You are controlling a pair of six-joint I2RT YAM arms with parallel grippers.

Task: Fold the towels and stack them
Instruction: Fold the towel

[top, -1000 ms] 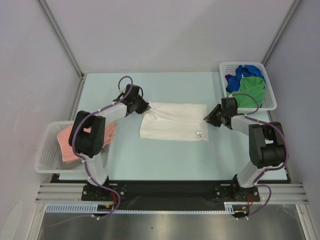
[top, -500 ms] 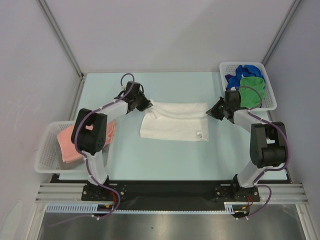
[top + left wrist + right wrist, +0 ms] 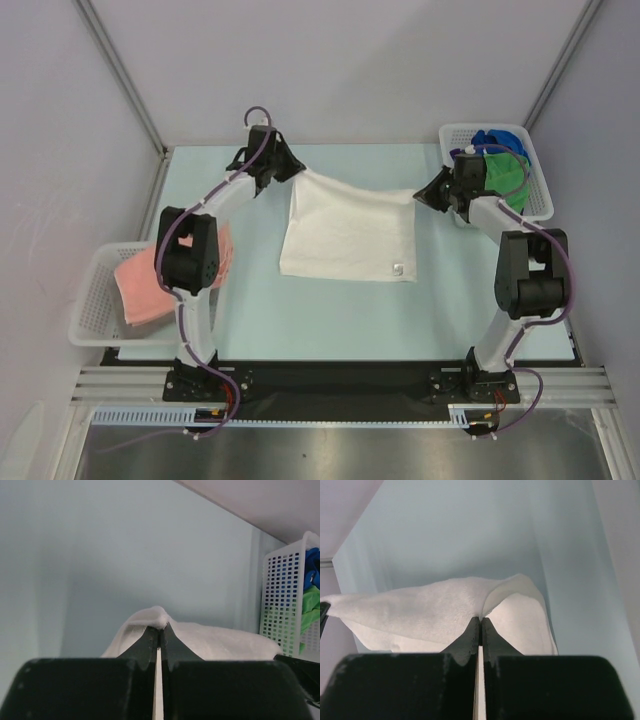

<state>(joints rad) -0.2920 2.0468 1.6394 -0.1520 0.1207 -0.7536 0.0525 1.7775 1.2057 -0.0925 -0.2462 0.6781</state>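
A white towel with a small corner tag lies spread on the table. Its far edge is lifted between my two grippers. My left gripper is shut on the far left corner, seen pinched in the left wrist view. My right gripper is shut on the far right corner, seen in the right wrist view. A salmon pink towel lies in the left basket. Green and blue towels sit in the right basket.
A white lattice basket stands at the near left table edge. Another white lattice basket stands at the far right, also in the left wrist view. Grey walls close off the back and sides.
Both grippers have moved away toward the back wall, pulling the towel's far edge with them. The towel has unfolded from a narrow strip into a wider sheet.
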